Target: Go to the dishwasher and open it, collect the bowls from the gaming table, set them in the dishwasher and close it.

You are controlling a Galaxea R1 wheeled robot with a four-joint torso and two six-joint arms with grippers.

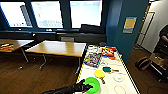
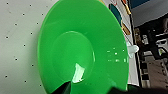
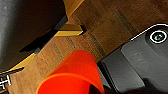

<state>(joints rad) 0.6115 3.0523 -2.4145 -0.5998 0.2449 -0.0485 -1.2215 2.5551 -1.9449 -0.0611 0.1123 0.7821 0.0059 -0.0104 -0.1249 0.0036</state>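
A lime-green bowl (image 1: 93,84) sits at the near end of the gaming table (image 1: 86,72), a long white top with yellow edging. My left gripper (image 1: 85,87) comes in from the left and is at the bowl's near rim. The left wrist view has the same bowl (image 2: 82,50) large and close, lying over the white dotted tabletop (image 2: 17,37). In the right wrist view an orange bowl (image 3: 72,75) hangs close to the camera above the wooden floor (image 3: 112,22), carried by my right gripper. The dishwasher is out of view.
A yellow paddle (image 1: 99,73), a green paddle (image 1: 107,69), game boxes (image 1: 93,60) and a red box (image 1: 108,51) lie further along the white table. Wooden-topped tables (image 1: 57,47) stand to the left. A person (image 1: 163,37) and a bag (image 1: 143,63) are at the right.
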